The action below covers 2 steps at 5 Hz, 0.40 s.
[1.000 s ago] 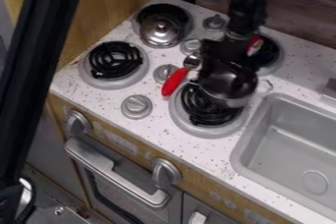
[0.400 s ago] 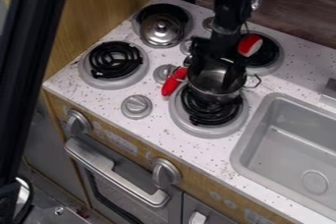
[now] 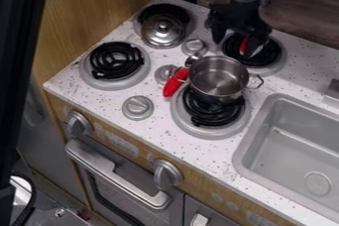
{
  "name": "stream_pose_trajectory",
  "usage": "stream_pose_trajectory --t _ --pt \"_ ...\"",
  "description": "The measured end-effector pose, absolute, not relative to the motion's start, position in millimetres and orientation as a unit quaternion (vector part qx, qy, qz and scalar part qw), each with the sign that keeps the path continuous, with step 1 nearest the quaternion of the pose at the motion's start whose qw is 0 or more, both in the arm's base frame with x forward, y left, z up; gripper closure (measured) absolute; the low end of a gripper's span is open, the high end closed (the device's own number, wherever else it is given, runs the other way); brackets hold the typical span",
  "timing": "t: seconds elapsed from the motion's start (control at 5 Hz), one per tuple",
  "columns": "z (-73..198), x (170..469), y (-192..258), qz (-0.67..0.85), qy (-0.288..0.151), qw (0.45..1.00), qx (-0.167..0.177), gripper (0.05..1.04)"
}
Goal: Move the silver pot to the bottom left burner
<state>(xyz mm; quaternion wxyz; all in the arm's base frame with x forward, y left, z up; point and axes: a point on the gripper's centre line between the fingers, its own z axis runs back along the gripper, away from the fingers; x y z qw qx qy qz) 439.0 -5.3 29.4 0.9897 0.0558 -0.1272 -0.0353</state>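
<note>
Silver pot upright at the centre of the frame, with the tool above and to its right.
The pot [image 3: 218,85] sits over the upper part of the central coil burner [image 3: 198,117], its open mouth facing up; the axis through its two side handles runs nearly level across the frame, the right one near the sink [image 3: 291,143]. The tool [image 3: 235,46] stands wide and apart from the pot, in front of the upper right burner [image 3: 278,59], where a red item [image 3: 244,44] is partly hidden. Just left of the pot lies a red-handled utensil [image 3: 175,83], handle toward lower left; whether they touch cannot be told. Pale markings on the wooden front strip [image 3: 136,153] below the speckled tabletop [image 3: 165,121] are too small to read. A lid [image 3: 161,30] rests on the upper left burner [image 3: 183,17].
</note>
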Motion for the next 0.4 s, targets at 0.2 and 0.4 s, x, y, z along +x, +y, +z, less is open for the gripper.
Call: stream_pose_trajectory --t 0.2,0.4 --pt "34.2 428.6 -11.8 -0.036 -0.132 0.989 0.047 0.087" --pt "12.7 403.6 -25.0 -0.048 -0.09 0.994 0.037 0.087"
